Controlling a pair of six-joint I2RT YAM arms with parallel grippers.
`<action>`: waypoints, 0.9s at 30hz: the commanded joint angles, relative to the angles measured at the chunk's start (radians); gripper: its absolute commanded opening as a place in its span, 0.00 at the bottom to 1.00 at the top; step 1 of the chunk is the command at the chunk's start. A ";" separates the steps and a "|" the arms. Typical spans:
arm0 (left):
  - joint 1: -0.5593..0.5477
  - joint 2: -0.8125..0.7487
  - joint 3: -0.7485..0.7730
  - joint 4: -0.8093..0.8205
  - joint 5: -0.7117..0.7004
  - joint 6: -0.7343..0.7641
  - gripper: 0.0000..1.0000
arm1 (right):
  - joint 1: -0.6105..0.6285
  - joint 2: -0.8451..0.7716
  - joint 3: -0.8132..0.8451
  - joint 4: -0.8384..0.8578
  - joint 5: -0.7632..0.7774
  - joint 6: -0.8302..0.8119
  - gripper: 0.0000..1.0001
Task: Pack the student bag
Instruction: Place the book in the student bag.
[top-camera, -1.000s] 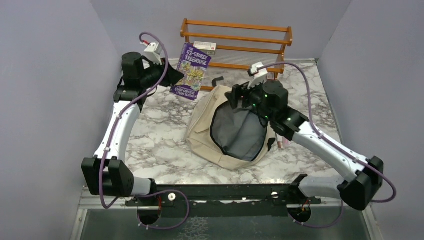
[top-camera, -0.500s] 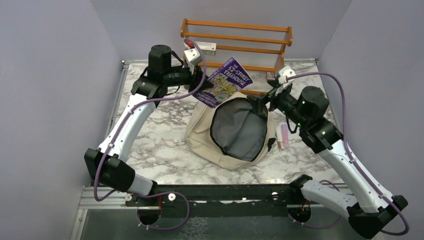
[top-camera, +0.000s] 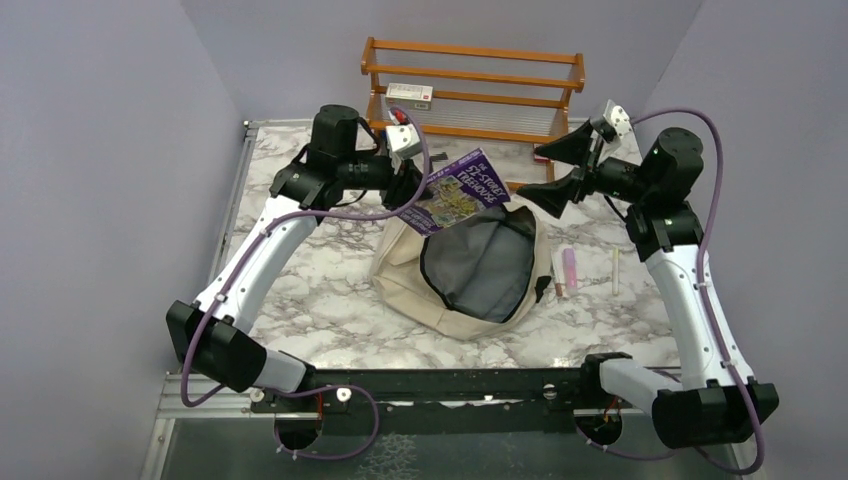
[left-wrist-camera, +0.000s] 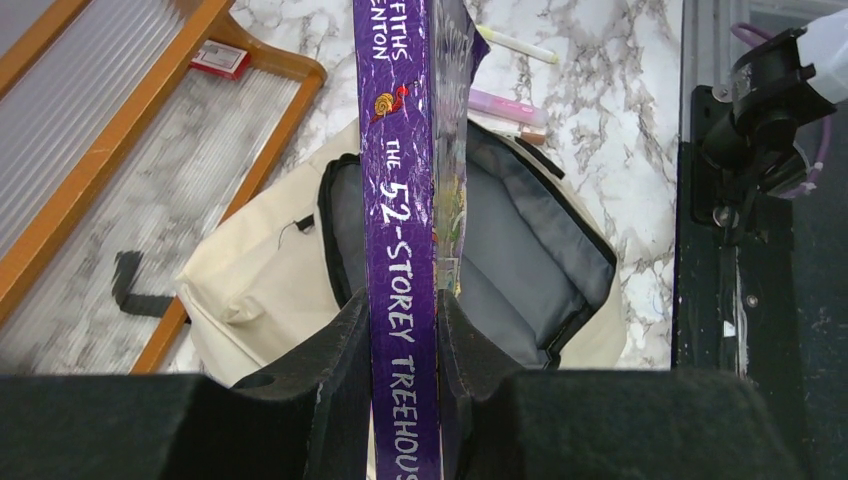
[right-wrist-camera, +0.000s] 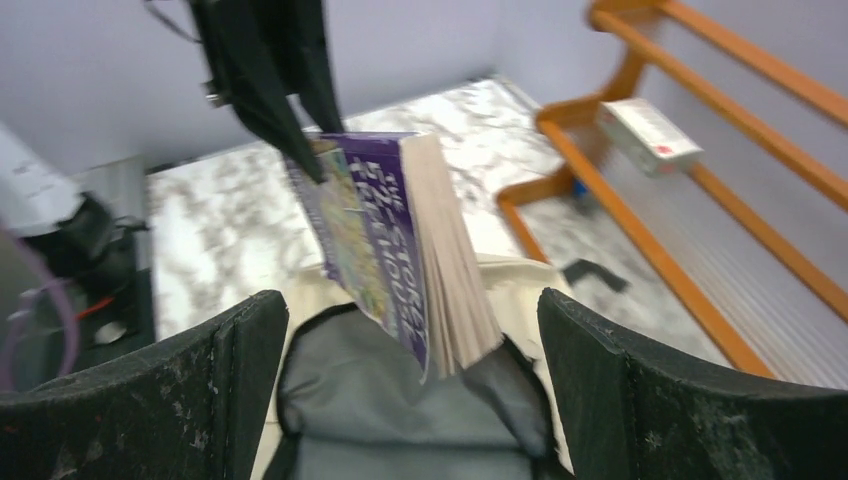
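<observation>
Book (top-camera: 455, 190) now held above student bag (top-camera: 400, 272), not yet inside; right jaws wide

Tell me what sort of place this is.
Probably a robot lab test cell, not a classroom: a marble-patterned table boxed in by plain lavender walls, a left arm and right arm bolted at its near edge, with a student bag and book staged as props.

Student bag (top-camera: 400, 272): matt cream canvas, grey cloth lining. Book (top-camera: 455, 190): glossy purple paper cover. Rack (top-camera: 470, 52): varnished wood. Table (top-camera: 310, 290): smooth marbled surface.
</observation>
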 joint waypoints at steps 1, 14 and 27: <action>-0.040 -0.052 0.021 0.015 0.063 0.059 0.00 | -0.012 0.052 0.036 0.176 -0.374 0.110 1.00; -0.159 -0.011 0.091 -0.103 0.103 0.141 0.00 | -0.012 0.158 0.112 0.190 -0.491 0.065 1.00; -0.173 0.006 0.119 -0.103 0.076 0.140 0.00 | 0.082 0.202 0.088 -0.164 -0.393 -0.163 0.88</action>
